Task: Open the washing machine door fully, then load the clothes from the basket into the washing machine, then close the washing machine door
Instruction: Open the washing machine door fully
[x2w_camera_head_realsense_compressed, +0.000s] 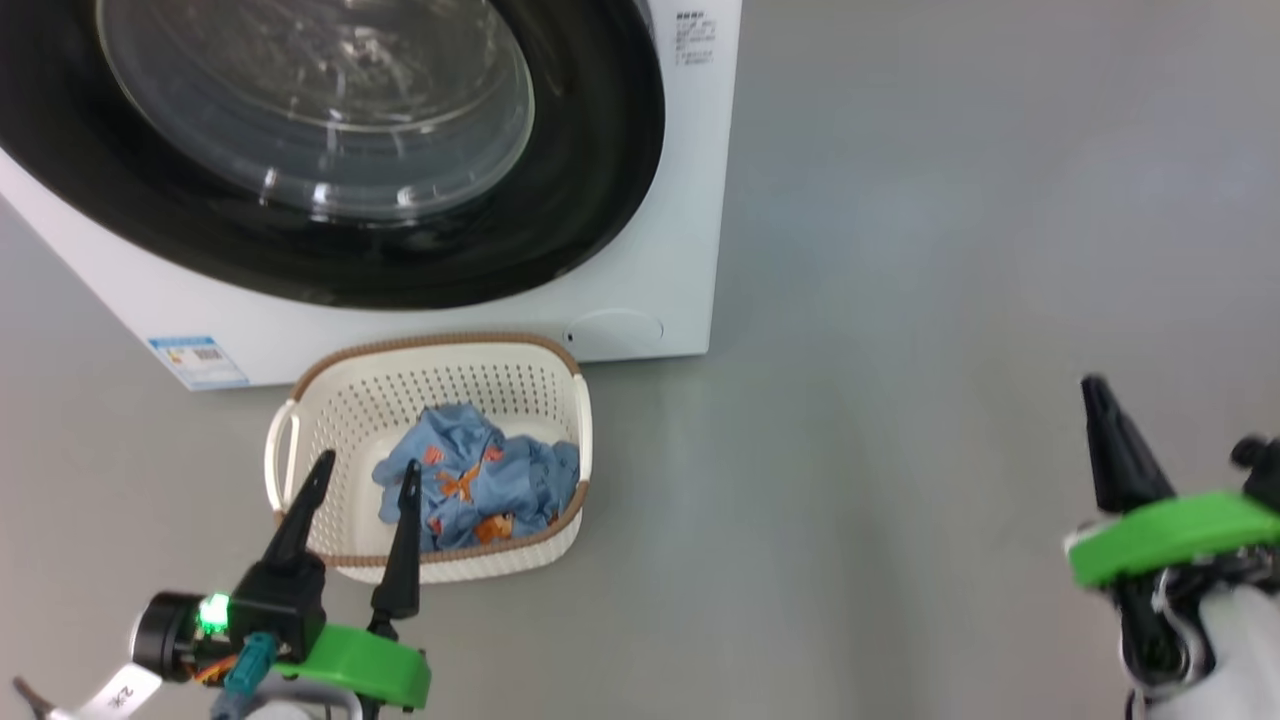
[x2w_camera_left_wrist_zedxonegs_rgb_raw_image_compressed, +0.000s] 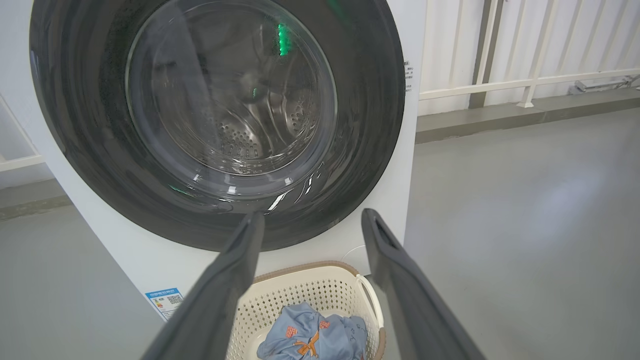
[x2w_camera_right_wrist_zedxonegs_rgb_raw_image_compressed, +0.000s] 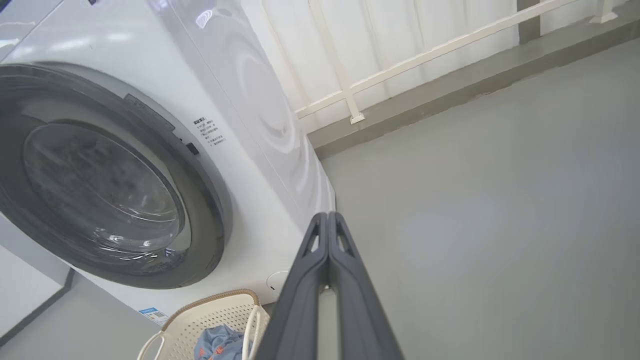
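Left gripper (x2w_camera_head_realsense_compressed: 368, 465) is hanging w/ its two fingers spread wide, holding nothing. Its tips are hovering above the near edge of the basket (x2w_camera_head_realsense_compressed: 440, 345) and pointing at the washing machine door (x2w_camera_left_wrist_zedxonegs_rgb_raw_image_compressed: 365, 125), prob so it's ready for grabbing laundry later. Right gripper (x2w_camera_right_wrist_zedxonegs_rgb_raw_image_compressed: 327, 216) is sitting well off to the right over bare floor (x2w_camera_head_realsense_compressed: 950, 300), fingers pinched flat together w/ nothing between them. Imo it's making itself a slim wedge for getting behind the door's rim, since the right wrist view is looking along the door's right side. Door is standing slightly off the front of the washing machine (x2w_camera_head_realsense_compressed: 690, 250), so it's only ajar and step 1 isn't done yet; the drum (x2w_camera_left_wrist_zedxonegs_rgb_raw_image_compressed: 240, 135) is showing thru the glass. Basket is sitting on the floor right in front of the machine's bottom front edge, below the door and about midway between the machine's front corners, prob for keeping the basket-to-drum trip short w/o blocking the door swing. The clothes (x2w_camera_head_realsense_compressed: 480, 485) are bunching up toward the basket's right side: I'm counting 1 light blue piece w/ orange prints, can't tell if anything's hiding under it. Tally: 2 grippers, 1 basket, 1 machine, 1 door, 1 blue sticker (x2w_camera_head_realsense_compressed: 198, 360) at the machine's lower left front corner.
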